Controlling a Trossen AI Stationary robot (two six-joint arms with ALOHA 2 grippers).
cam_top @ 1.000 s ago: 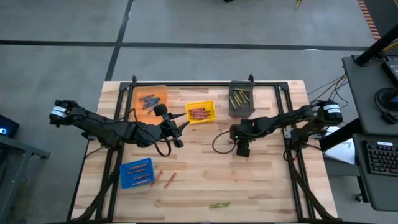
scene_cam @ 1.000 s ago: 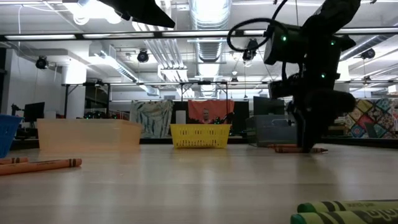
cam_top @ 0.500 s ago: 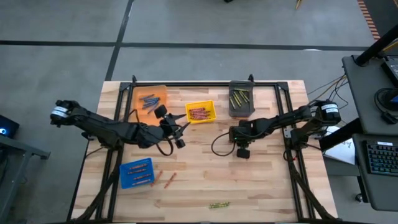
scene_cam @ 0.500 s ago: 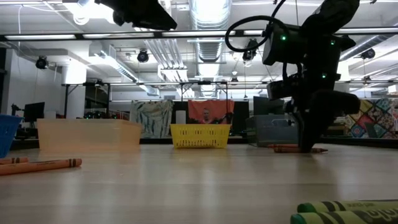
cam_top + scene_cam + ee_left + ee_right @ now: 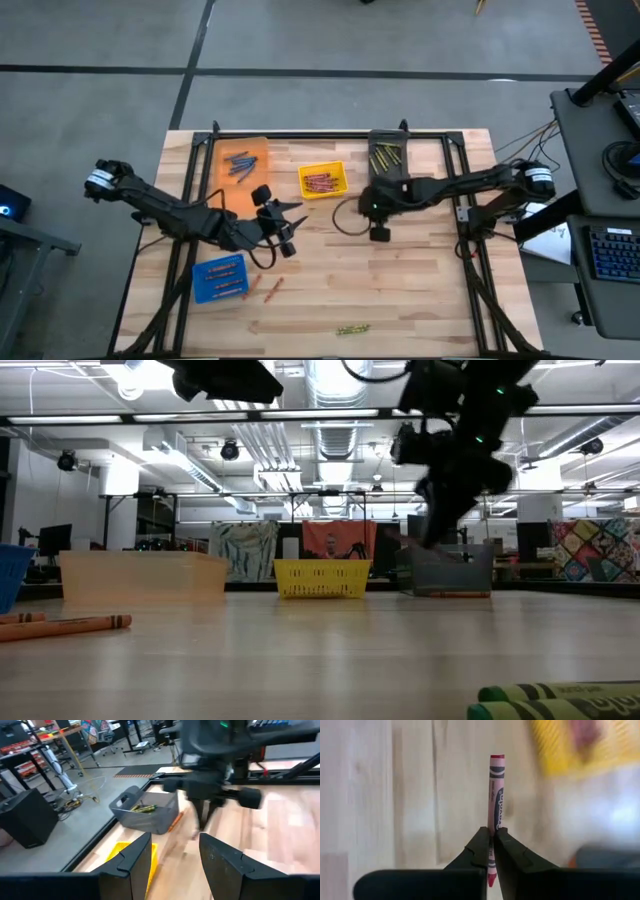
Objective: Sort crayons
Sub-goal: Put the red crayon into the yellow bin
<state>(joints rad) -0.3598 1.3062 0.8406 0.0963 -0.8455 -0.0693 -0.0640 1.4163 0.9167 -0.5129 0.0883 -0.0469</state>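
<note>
High view: right claw (image 5: 377,213) over the worktop (image 5: 420,290), between yellow bin (image 5: 323,181) and grey bin (image 5: 387,158). Left claw (image 5: 291,225) near the blue bin (image 5: 219,278), fingers apart, nothing held.
Low view: two orange crayons (image 5: 65,624) lie on the worktop.
Right wrist view: claw clenched on a red crayon (image 5: 496,795).

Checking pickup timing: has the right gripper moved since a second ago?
Yes. The right gripper, shut on a red crayon, has shifted toward the yellow bin and grey bin.
</note>
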